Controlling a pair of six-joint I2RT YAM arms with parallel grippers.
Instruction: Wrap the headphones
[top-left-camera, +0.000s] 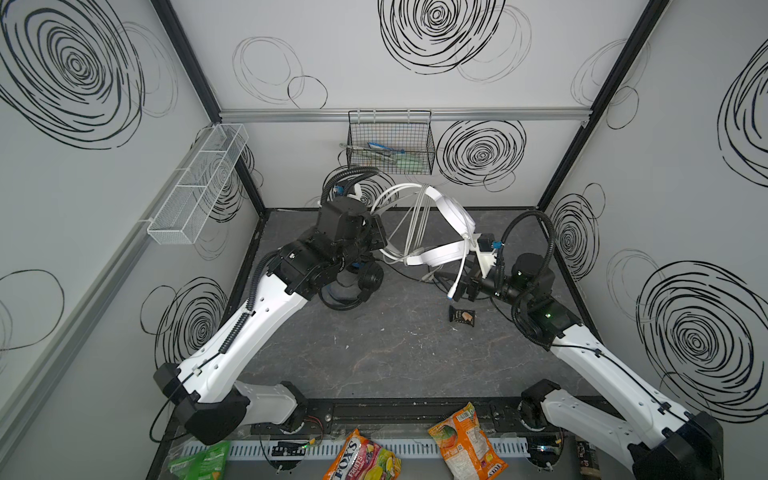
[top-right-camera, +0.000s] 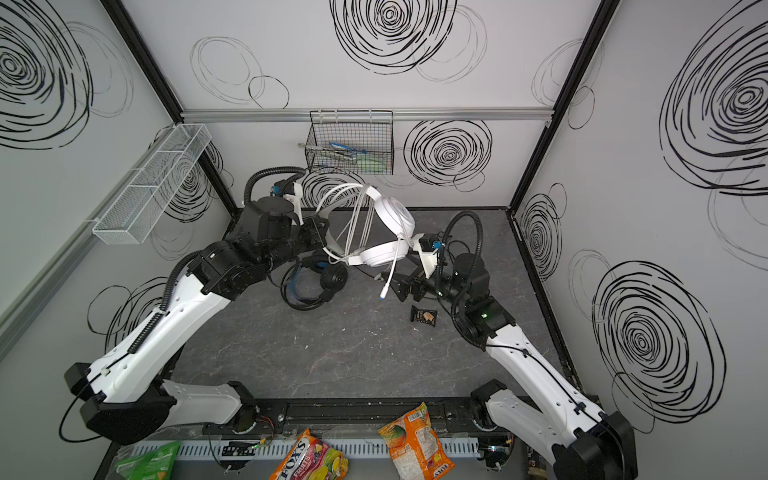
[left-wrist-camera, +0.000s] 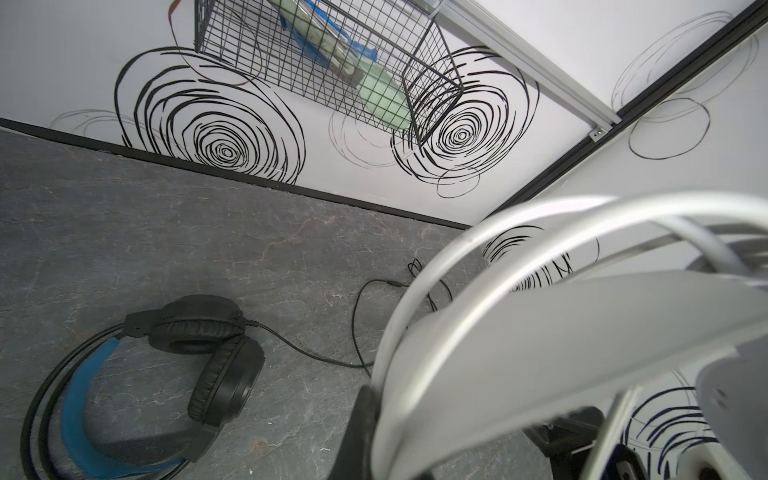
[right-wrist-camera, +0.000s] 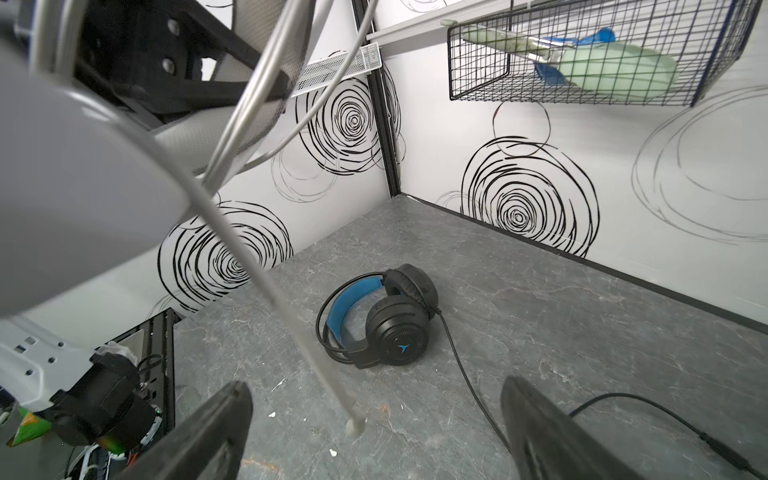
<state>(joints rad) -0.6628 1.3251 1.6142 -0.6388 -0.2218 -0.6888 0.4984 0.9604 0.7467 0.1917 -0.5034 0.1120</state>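
My left gripper (top-left-camera: 376, 232) (top-right-camera: 322, 232) is shut on the headband of the white headphones (top-left-camera: 455, 216) (top-right-camera: 395, 218) and holds them in the air near the back wall. In the left wrist view the white band (left-wrist-camera: 540, 332) fills the space by my left gripper (left-wrist-camera: 386, 449). The white cable (top-left-camera: 415, 220) loops around the band, and its plug end (top-left-camera: 451, 295) (right-wrist-camera: 355, 426) dangles free. My right gripper (top-left-camera: 461, 289) (right-wrist-camera: 376, 386) stands open with that loose end hanging between its fingers, untouched. The black headphones (top-left-camera: 365, 282) (left-wrist-camera: 199, 345) (right-wrist-camera: 395, 328) lie on the table under the left arm, cable trailing.
A black wire basket (top-left-camera: 390, 145) hangs on the back wall, close above the lifted headphones. A white mesh basket (top-left-camera: 195, 187) is on the left wall. A small dark wrapper (top-left-camera: 462, 316) lies by the right arm. Snack bags (top-left-camera: 467, 444) sit along the front edge.
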